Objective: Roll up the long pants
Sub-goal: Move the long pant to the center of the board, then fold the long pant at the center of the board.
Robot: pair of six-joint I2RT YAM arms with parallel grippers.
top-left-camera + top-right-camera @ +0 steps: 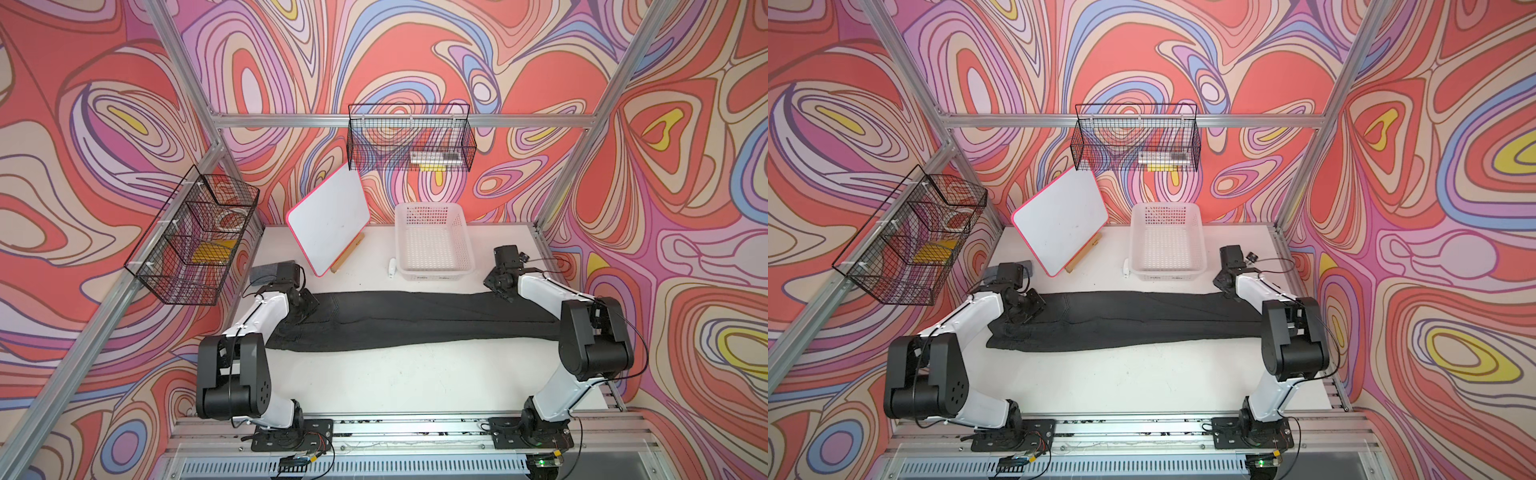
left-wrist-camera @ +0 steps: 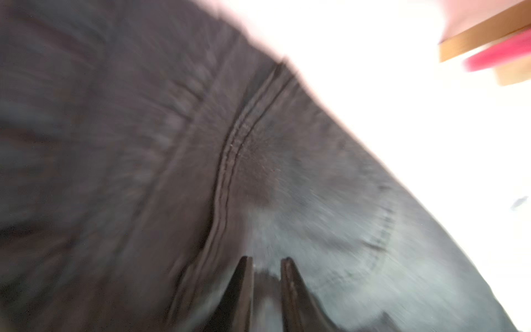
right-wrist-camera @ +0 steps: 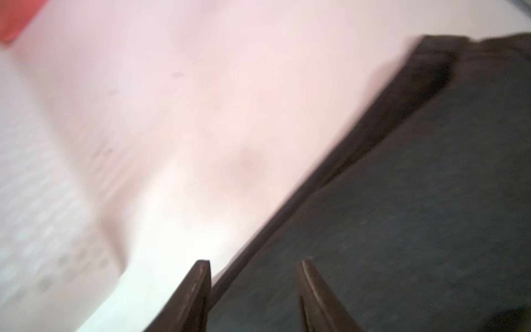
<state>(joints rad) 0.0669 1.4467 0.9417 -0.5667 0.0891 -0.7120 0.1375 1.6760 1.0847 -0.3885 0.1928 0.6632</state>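
Note:
The long pants (image 1: 415, 320) (image 1: 1142, 320) lie flat across the white table, dark charcoal, legs stacked, with the wider waist end at the left and the hems at the right. My left gripper (image 1: 306, 309) (image 1: 1027, 311) hangs low over the waist end. In the left wrist view its fingertips (image 2: 267, 260) stand a narrow gap apart just above the seamed cloth (image 2: 143, 143), with nothing pinched between them. My right gripper (image 1: 496, 286) (image 1: 1223, 283) is at the far edge of the hem end. Its jaws (image 3: 255, 263) are open and straddle the edge of the pants (image 3: 431, 201).
A white board with a pink rim (image 1: 328, 222) leans on a wooden stand behind the pants. A white plastic basket (image 1: 434, 245) sits at the back right with a small white object (image 1: 391, 268) beside it. A grey block (image 1: 264, 272) lies behind the left wrist. Wire baskets (image 1: 195, 241) (image 1: 409, 139) hang on the walls.

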